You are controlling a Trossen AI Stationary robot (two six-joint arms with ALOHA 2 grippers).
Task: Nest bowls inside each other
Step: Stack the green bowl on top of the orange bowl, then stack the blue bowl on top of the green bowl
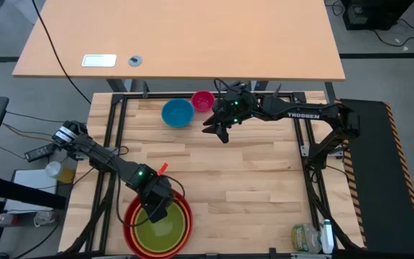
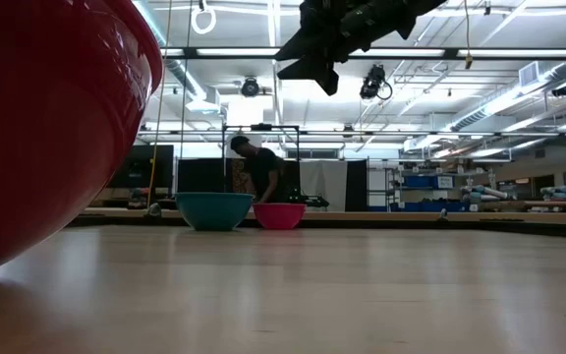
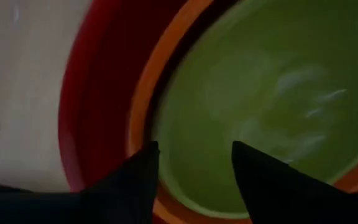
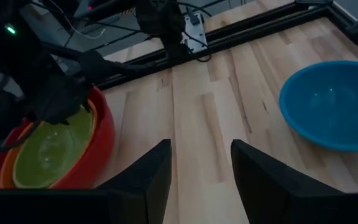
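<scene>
At the table's near left stands the red bowl (image 1: 129, 232), with the orange bowl (image 3: 143, 106) nested in it and the lime green bowl (image 1: 160, 234) nested in that. My left gripper (image 1: 157, 210) points down over the stack's far rim. It is open, one finger over the orange rim and the other over the green bowl's (image 3: 272, 93) inside. The blue bowl (image 1: 177, 113) and the pink bowl (image 1: 203, 101) rest on their bases side by side at the far edge. My right gripper (image 1: 218, 129) hangs open in the air just right of them, nothing between its fingers.
Bare wood lies between the stack and the far bowls. Black frame rails (image 1: 113, 137) run along the table's sides. A jar and a bottle (image 1: 311, 237) stand at the near right corner. A person (image 2: 258, 172) is in the room beyond the far edge.
</scene>
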